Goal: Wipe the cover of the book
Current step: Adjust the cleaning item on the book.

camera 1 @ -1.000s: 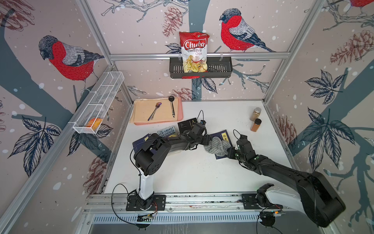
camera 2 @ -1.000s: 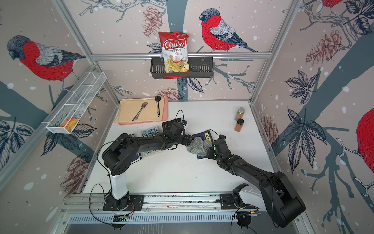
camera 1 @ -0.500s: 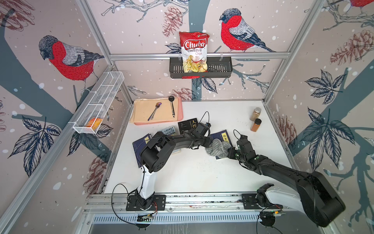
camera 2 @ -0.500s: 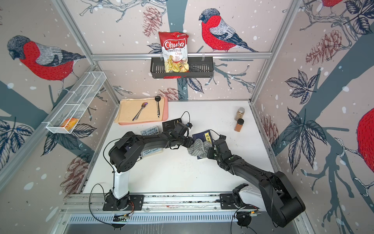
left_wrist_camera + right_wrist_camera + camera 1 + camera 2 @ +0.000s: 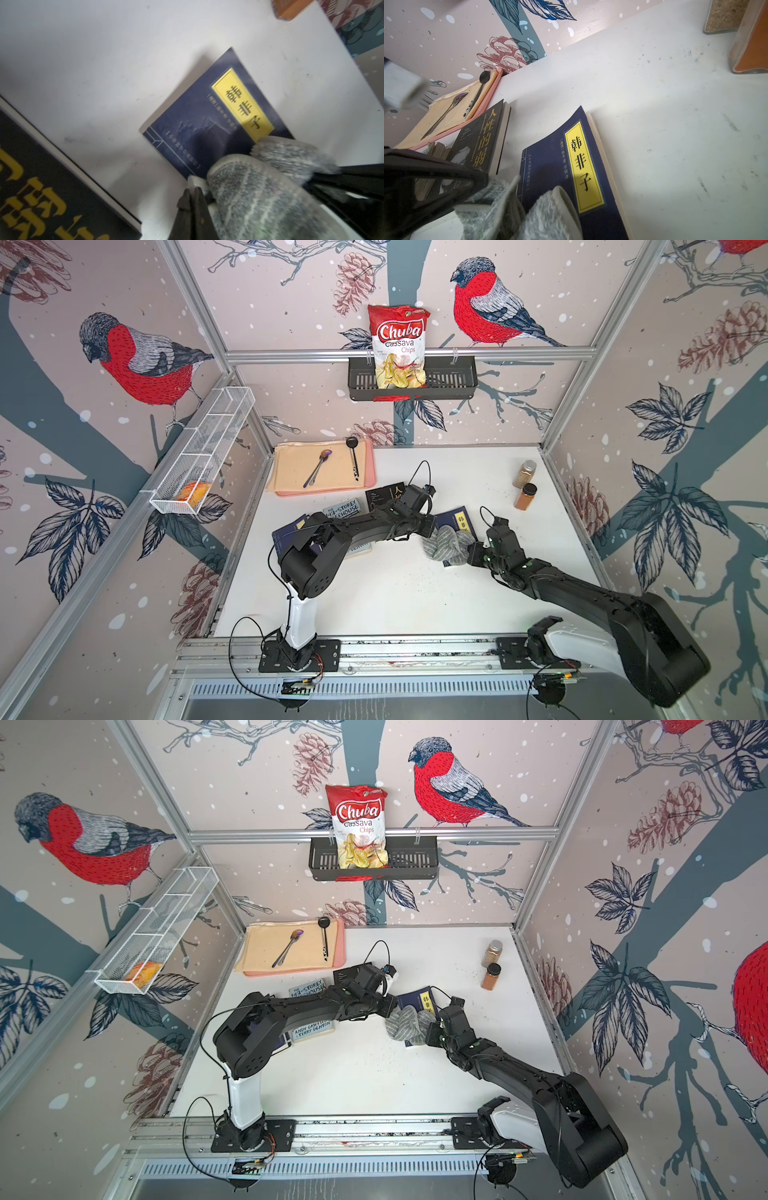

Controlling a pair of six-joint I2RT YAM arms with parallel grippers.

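Observation:
The book [image 5: 456,519] [image 5: 420,1001] is dark blue with a yellow title label and lies flat in the middle of the white table. A grey striped cloth [image 5: 446,546] [image 5: 405,1026] sits bunched on the book's near end. My left gripper [image 5: 426,529] [image 5: 192,190] is shut, its tips pinching the cloth's pale hem [image 5: 195,180] at the cloth's left side. My right gripper [image 5: 471,553] [image 5: 432,1033] is shut on the cloth's right side. In the right wrist view its fingers are hidden under the cloth [image 5: 548,216], with the book [image 5: 550,164] beyond.
A black book [image 5: 386,493] and a "13-Storey Treehouse" book [image 5: 343,508] lie left of the blue one, and another book [image 5: 286,533] lies under the left arm. A pink tray [image 5: 370,472] holds two spoons. Two spice jars [image 5: 524,472] [image 5: 525,497] stand at the right.
My left gripper has closed from open to shut at the cloth's left edge. The right arm, the cloth and the book have stayed almost where they were.

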